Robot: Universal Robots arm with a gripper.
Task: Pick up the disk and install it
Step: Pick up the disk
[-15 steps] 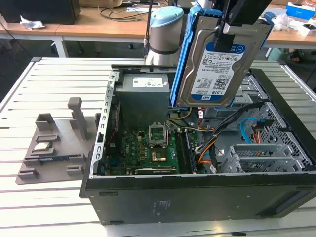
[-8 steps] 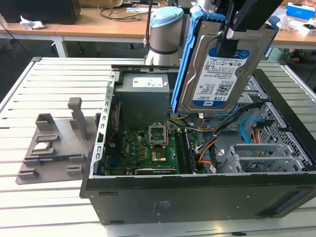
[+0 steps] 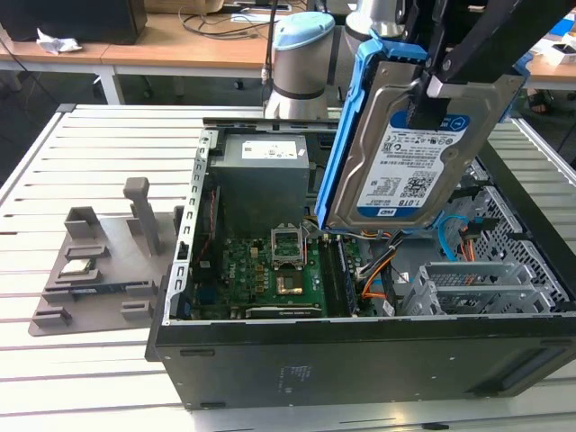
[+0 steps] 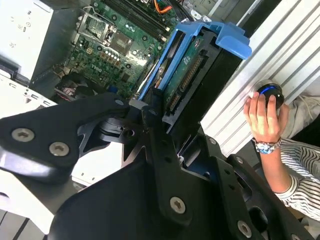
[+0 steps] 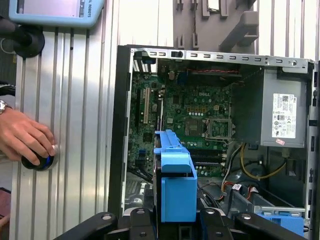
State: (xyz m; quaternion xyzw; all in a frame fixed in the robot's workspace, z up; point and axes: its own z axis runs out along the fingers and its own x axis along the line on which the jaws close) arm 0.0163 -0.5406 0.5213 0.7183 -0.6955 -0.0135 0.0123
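Between the fingers (image 3: 419, 106), pinches the disk (image 3: 405, 162) at its top end, hangs it tilted, label outward, above the open computer case (image 3: 360, 360), clear of motherboard (image 3: 270, 270) and power supply (image 3: 261, 171), likely to reach the drive cage (image 3: 486, 283). On the slatted table (image 3: 99, 162) beyond, a person's hand (image 4: 262, 117) on a round button (image 4: 270, 91).

The light on my feeds is bright and diffuse. In the exterior view the white bench (image 3: 108, 144) glows with no hard shadows, while the open computer case (image 3: 360, 360) is dimmer inside. The disk (image 3: 405, 153) carries a soft sheen on its metal face. In the second wrist view the bench slats and the power supply (image 4: 20, 25) wash out almost to white, and the black pincer (image 4: 155, 107), close to the lens, looks dark and slightly soft. In the first wrist view the slats glare mildly, and the circuit board (image 5: 185, 115) shows clearly.
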